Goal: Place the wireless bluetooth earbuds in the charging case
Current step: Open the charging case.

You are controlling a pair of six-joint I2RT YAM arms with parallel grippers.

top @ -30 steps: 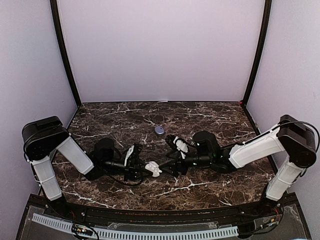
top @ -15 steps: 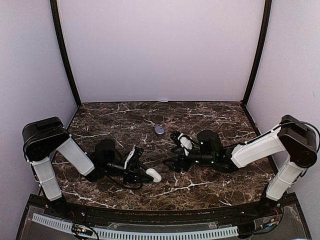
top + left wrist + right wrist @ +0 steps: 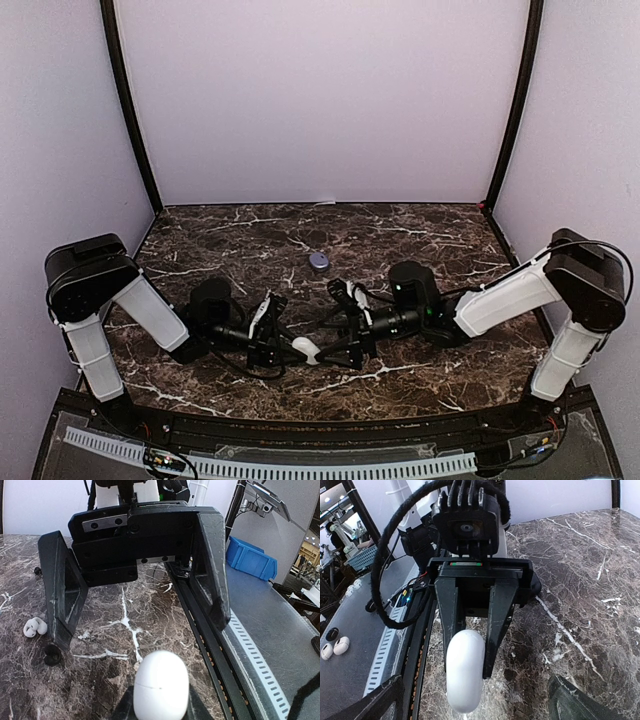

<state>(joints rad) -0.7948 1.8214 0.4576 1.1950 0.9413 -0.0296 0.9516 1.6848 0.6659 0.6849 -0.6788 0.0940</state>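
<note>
Dark marble tabletop (image 3: 420, 230) lay open toward the back wall; a small purple-grey pebble case (image 3: 318, 261) sat well behind both low arms. Left gripper (image 3: 470, 672) pinched the white pebble-shaped charging case (image 3: 160, 682); right gripper (image 3: 140, 630) faced it, spread wide and empty, two white plastic earbuds (image 3: 35, 626) lying beside its finger

the top camera sat high behind the near edge, looking down from afar on the whole marble table (image 3: 420, 225). each wrist camera lay low and close, facing the other: the left saw the right gripper (image 3: 140, 630), the right saw the left gripper (image 3: 467, 665). all three shared the white charging case (image 3: 306, 350), perhaps partly hidden from above.
</note>
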